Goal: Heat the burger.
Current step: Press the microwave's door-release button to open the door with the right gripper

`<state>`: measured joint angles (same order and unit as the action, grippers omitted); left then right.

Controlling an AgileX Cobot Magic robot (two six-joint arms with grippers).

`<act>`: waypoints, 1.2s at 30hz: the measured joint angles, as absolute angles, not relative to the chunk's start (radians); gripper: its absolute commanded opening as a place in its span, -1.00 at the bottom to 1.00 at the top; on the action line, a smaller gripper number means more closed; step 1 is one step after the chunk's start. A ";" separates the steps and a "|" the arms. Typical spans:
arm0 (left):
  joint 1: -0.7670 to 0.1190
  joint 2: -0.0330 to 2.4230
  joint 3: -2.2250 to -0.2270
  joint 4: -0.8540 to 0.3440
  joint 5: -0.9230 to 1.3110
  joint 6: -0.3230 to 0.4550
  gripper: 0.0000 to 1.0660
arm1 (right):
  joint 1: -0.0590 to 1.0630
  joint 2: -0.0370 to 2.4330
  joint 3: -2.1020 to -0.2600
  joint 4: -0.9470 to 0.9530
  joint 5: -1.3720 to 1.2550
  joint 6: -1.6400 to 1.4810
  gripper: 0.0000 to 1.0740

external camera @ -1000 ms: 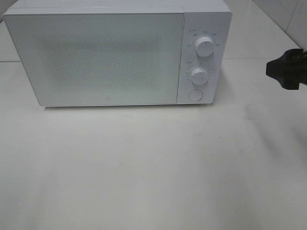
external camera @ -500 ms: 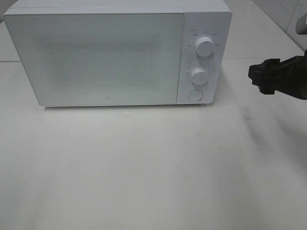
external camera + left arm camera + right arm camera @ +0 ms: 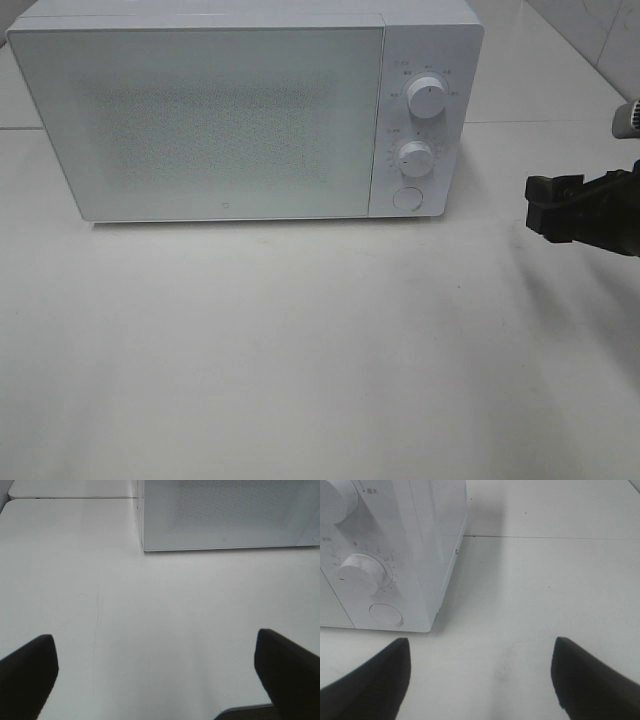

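The right arm (image 3: 603,215) has dropped in toward the microwave (image 3: 220,120). Both sides' jaws hang spread and empty above the table (image 3: 300,350). Beyond, a loose reach for the round button (image 3: 407,198) could turn the dial (image 3: 414,156); the burger isn't visible.

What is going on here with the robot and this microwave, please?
Nothing is being handled now. The microwave sits on the table with its door shut, and no burger is in view. The right gripper hangs open and empty out beside the control panel, roughly level with the round button. The left gripper is open and empty over the table in front of the microwave.
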<state>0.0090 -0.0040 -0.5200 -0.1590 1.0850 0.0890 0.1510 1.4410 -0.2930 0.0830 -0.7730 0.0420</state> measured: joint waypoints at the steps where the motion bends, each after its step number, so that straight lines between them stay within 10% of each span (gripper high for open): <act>1: 0.009 -0.004 -0.520 -0.159 1.085 0.089 0.88 | 0.157 1.445 -0.290 0.091 -0.783 0.038 0.40; 21: 0.009 -0.004 -0.520 -0.161 1.085 0.089 0.88 | 0.629 1.610 -0.274 0.613 -1.070 -0.216 0.40; 36: 0.009 -0.004 -0.520 -0.161 1.085 0.089 0.88 | 0.779 1.698 -0.365 0.775 -1.102 -0.251 0.40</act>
<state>0.0090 -0.0040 -0.5200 -0.1610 1.0850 0.0890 0.7790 1.6980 -0.3650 0.7750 -1.1020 -0.2510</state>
